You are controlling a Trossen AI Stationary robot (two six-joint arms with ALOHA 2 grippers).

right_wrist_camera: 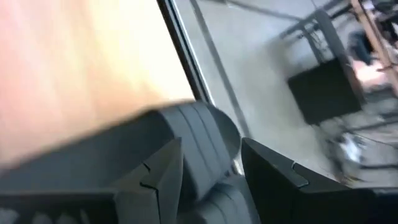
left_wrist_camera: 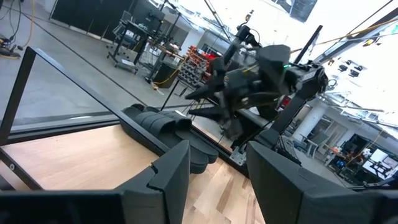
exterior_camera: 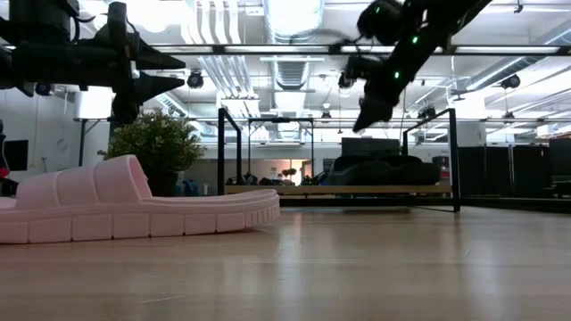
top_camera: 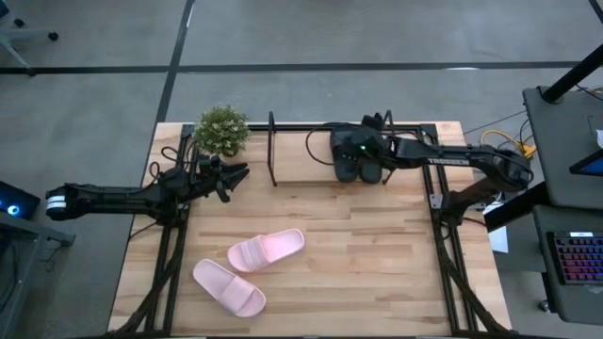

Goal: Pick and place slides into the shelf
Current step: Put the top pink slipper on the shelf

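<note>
Shelf (top_camera: 292, 179) at table's 12 o'clock edge; black slides (top_camera: 358, 168), pr, side by side on its board, rt half; pink slides (top_camera: 252, 266), pr, on tabletop toward 7 o'clock; R gripper (top_camera: 350, 149) over black pr, fingers apart, empty; L gripper (top_camera: 236, 179) at 10 o'clock, fingers apart, empty.

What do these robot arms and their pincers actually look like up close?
Both arms are slim and dark, built of jointed segments. The left gripper and right gripper each end in two flat, angular black fingers. The right arm shows small green lights; the left arm has a white band near its base.
</note>
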